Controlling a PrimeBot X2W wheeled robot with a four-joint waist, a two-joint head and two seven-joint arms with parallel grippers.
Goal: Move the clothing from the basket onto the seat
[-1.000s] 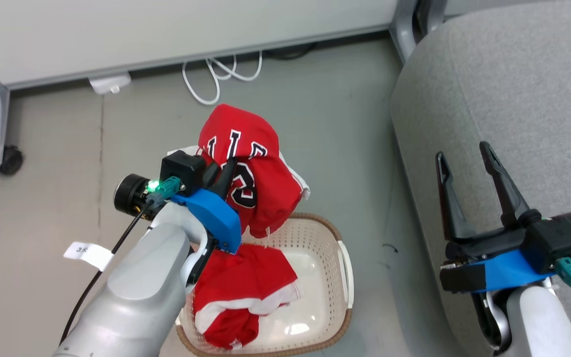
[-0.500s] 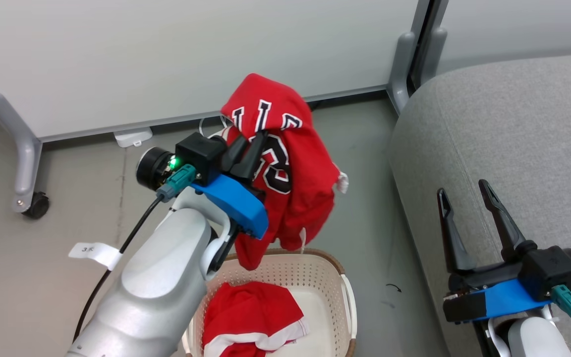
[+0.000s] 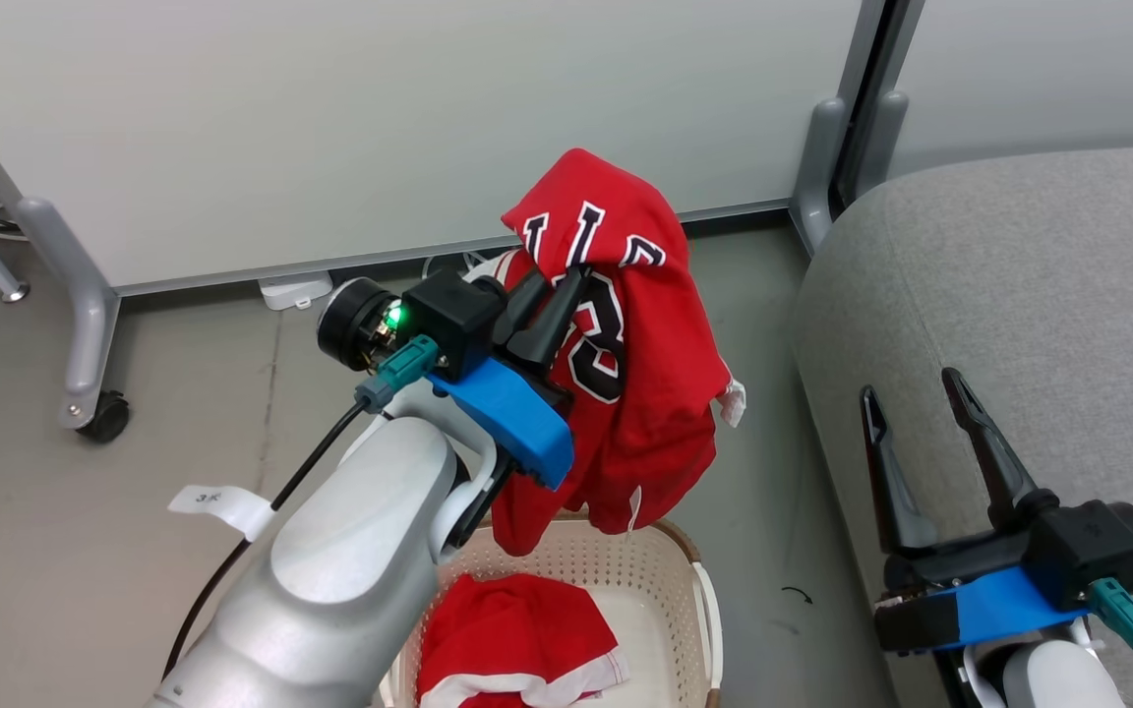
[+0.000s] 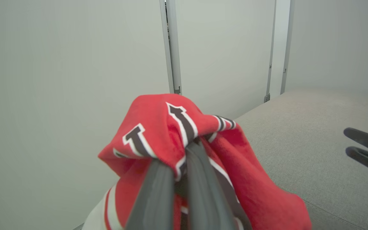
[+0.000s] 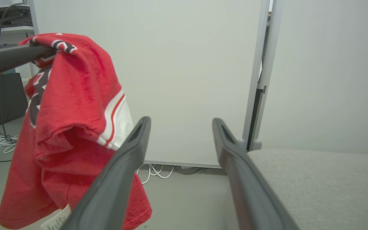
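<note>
A red jersey [image 3: 640, 393] with black white-edged numerals hangs in the air above the basket [image 3: 689, 590], pinched near its top by my shut left gripper [image 3: 566, 280]. The left wrist view shows that jersey [image 4: 171, 127] bunched over the closed fingers [image 4: 200, 172]. A second red garment with white trim [image 3: 517, 639] lies inside the cream perforated basket. The grey seat [image 3: 1019, 295] spreads to the right. My right gripper [image 3: 906, 398] stands open over the seat's near edge, nothing between its fingers; in its wrist view the jersey [image 5: 72, 127] hangs at left.
A pale partition wall [image 3: 380, 118] on a wheeled grey leg [image 3: 89, 344] runs behind the basket. White cables [image 5: 153, 171] and a power strip [image 3: 286, 290] lie on the floor at its foot. Grey floor [image 3: 85, 541] lies open to the left.
My left gripper has carried the jersey higher and rightward, toward the seat, clear of the basket. The head camera tilted up, so the basket sits lower in view. The right gripper stays open.
</note>
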